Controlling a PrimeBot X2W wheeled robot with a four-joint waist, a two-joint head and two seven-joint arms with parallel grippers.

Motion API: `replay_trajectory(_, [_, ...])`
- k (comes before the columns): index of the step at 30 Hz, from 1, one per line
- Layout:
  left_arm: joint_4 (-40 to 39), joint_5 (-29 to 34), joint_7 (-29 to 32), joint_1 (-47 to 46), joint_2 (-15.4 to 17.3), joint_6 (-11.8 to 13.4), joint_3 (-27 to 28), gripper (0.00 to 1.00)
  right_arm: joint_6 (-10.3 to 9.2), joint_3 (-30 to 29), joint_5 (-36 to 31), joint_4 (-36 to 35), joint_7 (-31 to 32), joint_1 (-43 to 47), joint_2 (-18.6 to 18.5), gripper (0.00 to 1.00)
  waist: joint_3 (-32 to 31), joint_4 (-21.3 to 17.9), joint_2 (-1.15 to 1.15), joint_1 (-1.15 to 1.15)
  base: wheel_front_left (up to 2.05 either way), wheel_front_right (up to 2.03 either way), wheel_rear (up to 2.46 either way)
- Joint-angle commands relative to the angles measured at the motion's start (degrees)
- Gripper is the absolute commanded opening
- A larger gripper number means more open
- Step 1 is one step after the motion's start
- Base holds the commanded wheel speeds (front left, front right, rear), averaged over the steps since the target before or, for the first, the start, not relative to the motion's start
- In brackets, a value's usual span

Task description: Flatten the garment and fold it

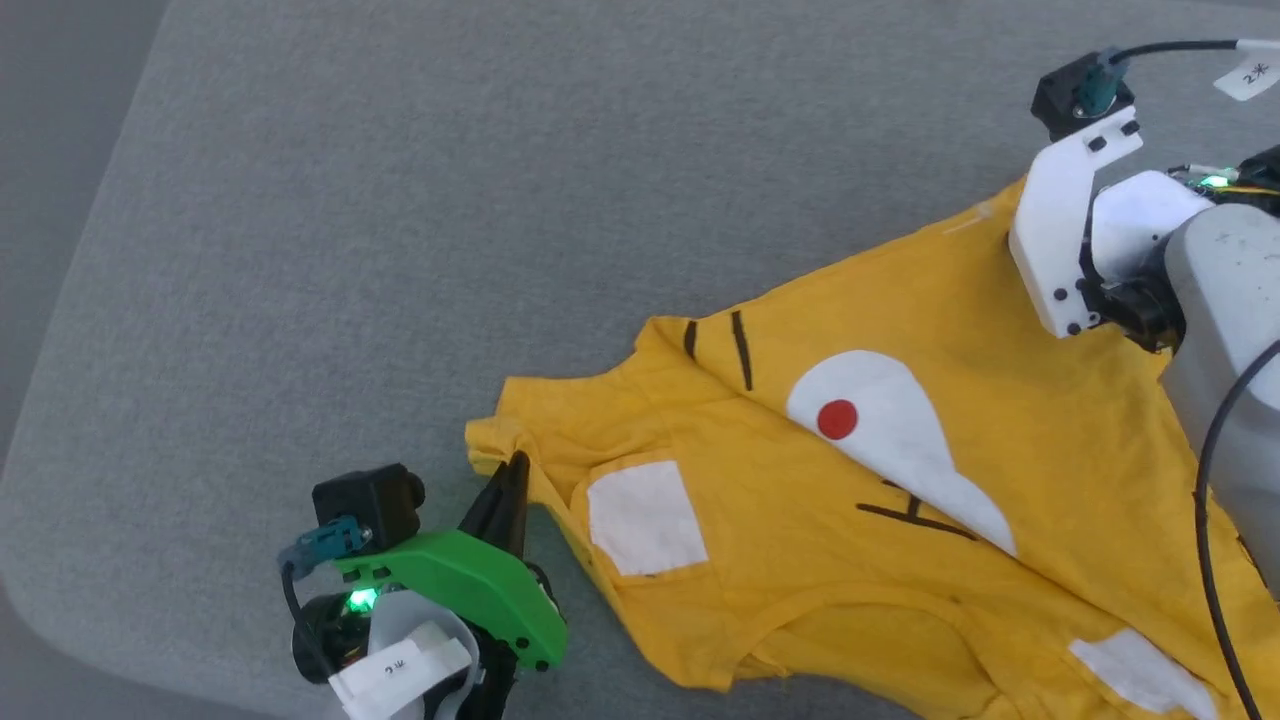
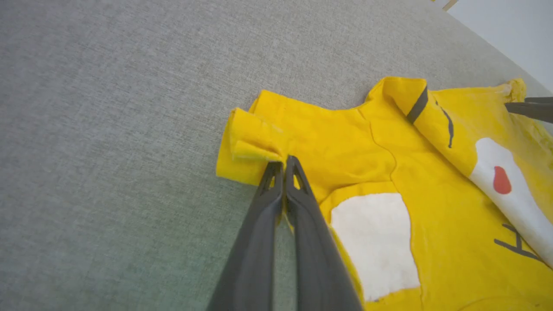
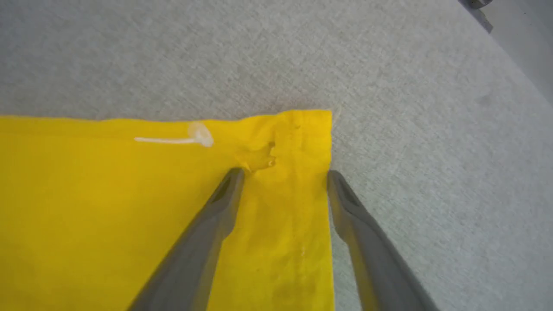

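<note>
The garment (image 1: pixel 900 480), a bright yellow T-shirt, lies print-up on the grey pad, with white patches, a red dot (image 1: pixel 838 419) and black stripes showing. Part of it is folded over along a diagonal crease. My left gripper (image 2: pixel 283 163) is shut on the crumpled hem of the sleeve (image 2: pixel 250 138) at the shirt's left end; in the head view its dark fingers (image 1: pixel 508 490) touch that sleeve. My right gripper (image 3: pixel 285 173) is open and low over the shirt's far corner (image 3: pixel 302 129), one finger on the cloth and the other just past its edge.
The grey padded surface (image 1: pixel 400 250) stretches wide to the left and behind the shirt. Its rounded edge (image 1: pixel 60 600) runs along the lower left, with floor beyond. My right arm's white mount (image 1: pixel 1060 230) and a black cable (image 1: pixel 1210 470) overlie the shirt's right side.
</note>
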Motion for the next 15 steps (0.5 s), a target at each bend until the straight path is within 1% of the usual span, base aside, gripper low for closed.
replay_trajectory(1, [0.4,0.0,-0.3,-1.1,-0.2,-0.3,0.2,0.0,-0.06,1.1,0.4,0.9,0.6,0.0,0.0,1.0,2.2,2.3,0.0,0.0,0.0,0.0,0.0])
replay_trajectory(3, [0.8,-0.1,-0.6,-0.9,0.0,-0.2,0.5,0.0,-0.06,2.2,1.4,2.0,1.9,0.4,0.0,1.0,1.6,1.8,0.0,0.0,0.0,0.0,0.0])
replay_trajectory(4, [1.1,-0.2,-0.7,-0.8,0.3,-0.1,0.9,0.0,-0.06,2.5,3.1,2.2,2.0,0.4,0.4,0.0,0.5,1.0,0.0,0.0,0.0,0.0,0.0])
replay_trajectory(6, [1.4,-0.4,-0.6,-0.7,0.7,-0.2,1.2,0.0,-0.06,2.1,4.7,2.0,0.8,0.2,0.3,0.0,-1.1,0.1,0.0,0.0,0.0,0.0,0.0])
replay_trajectory(10, [1.8,-0.8,-0.3,-0.1,1.7,-0.1,2.0,0.0,-0.06,-1.3,9.4,0.1,-4.6,0.6,0.1,0.0,-5.6,-2.5,0.0,0.0,0.0,0.0,0.0])
replay_trajectory(13, [1.7,-1.5,-0.3,1.3,2.4,0.3,3.4,0.0,-0.06,-4.9,14.1,-3.6,-9.2,2.4,-0.5,0.0,-9.3,-5.7,0.0,0.0,0.0,0.0,0.0])
replay_trajectory(15, [1.6,-2.0,-0.4,2.6,2.9,0.7,4.2,0.0,-0.06,-6.9,17.5,-6.9,-10.5,4.8,-1.2,0.0,-11.5,-7.8,0.0,0.0,0.0,0.0,0.0])
